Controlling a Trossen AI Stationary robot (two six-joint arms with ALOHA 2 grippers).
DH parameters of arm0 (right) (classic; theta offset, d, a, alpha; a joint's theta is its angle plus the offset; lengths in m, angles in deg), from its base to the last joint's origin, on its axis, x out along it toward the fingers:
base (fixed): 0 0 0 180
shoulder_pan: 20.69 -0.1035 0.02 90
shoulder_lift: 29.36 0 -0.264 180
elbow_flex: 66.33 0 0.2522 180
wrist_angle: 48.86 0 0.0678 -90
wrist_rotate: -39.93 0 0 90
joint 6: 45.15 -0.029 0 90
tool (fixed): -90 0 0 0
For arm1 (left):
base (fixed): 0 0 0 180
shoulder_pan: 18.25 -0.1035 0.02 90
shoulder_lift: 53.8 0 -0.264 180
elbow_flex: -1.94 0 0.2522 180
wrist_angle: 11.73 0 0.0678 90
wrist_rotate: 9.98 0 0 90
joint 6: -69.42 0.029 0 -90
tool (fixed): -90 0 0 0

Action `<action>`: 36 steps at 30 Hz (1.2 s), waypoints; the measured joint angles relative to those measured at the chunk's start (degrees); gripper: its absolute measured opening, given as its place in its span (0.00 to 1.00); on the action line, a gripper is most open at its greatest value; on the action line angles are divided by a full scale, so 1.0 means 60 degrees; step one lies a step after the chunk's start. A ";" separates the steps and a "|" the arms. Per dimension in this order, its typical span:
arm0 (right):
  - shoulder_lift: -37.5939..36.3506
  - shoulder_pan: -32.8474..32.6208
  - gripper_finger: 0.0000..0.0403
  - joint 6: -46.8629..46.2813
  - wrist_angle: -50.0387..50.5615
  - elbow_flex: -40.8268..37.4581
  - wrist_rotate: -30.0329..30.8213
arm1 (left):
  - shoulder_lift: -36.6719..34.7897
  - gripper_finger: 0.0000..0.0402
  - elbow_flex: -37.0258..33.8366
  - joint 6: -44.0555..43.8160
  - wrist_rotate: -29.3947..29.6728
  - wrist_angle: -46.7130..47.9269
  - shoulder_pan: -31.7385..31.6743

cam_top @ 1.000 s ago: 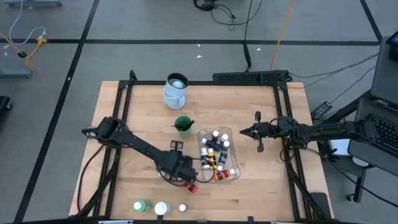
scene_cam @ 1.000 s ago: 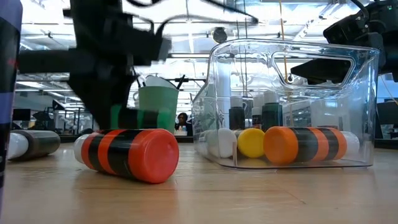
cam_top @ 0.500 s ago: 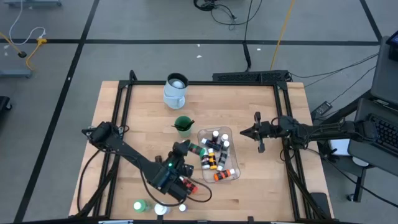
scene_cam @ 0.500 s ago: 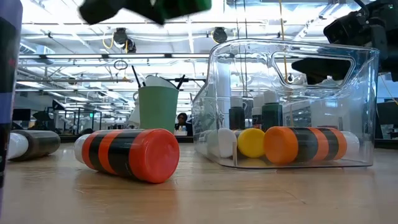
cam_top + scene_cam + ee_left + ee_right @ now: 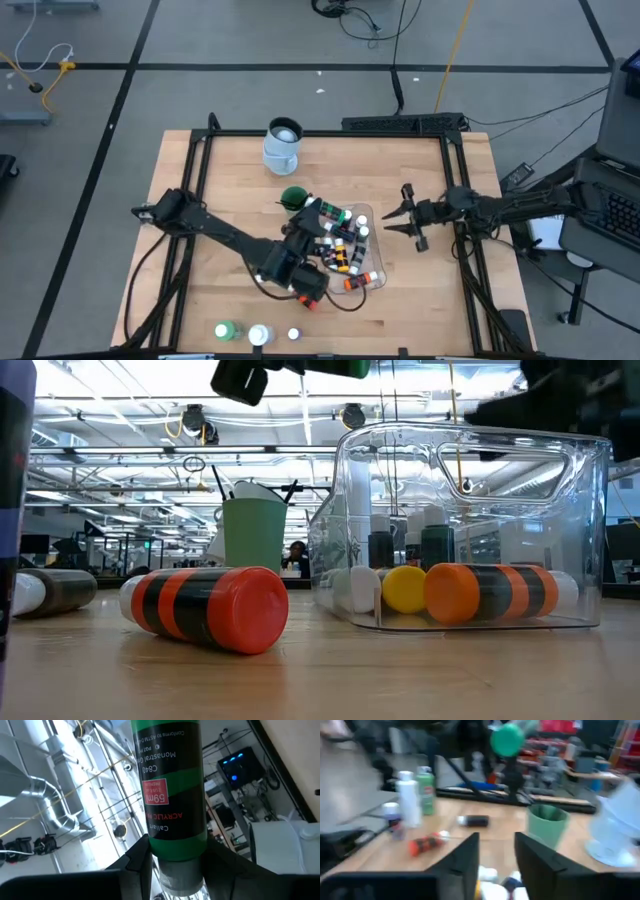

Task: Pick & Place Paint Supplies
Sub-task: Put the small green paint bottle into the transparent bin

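I read "59ml", "ACRYLIC", "C840" on the green paint bottle clamped in left hand; right hand fingers apart above wooden bench.

Two slim dark jointed arms trailing black cables, each with a two-fingered dark pincer.

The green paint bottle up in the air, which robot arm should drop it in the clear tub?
The right, after the left hands it over. The left claw already grips the green paint bottle above the clear tub. The right claw waits open and empty beside the tub.
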 joint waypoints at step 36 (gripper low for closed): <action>0.4867 -0.3170 0.66 0.5668 -0.4365 0.1887 0.3108 | -0.0867 0.30 -0.0009 -0.4517 -0.9499 -0.4209 -0.0798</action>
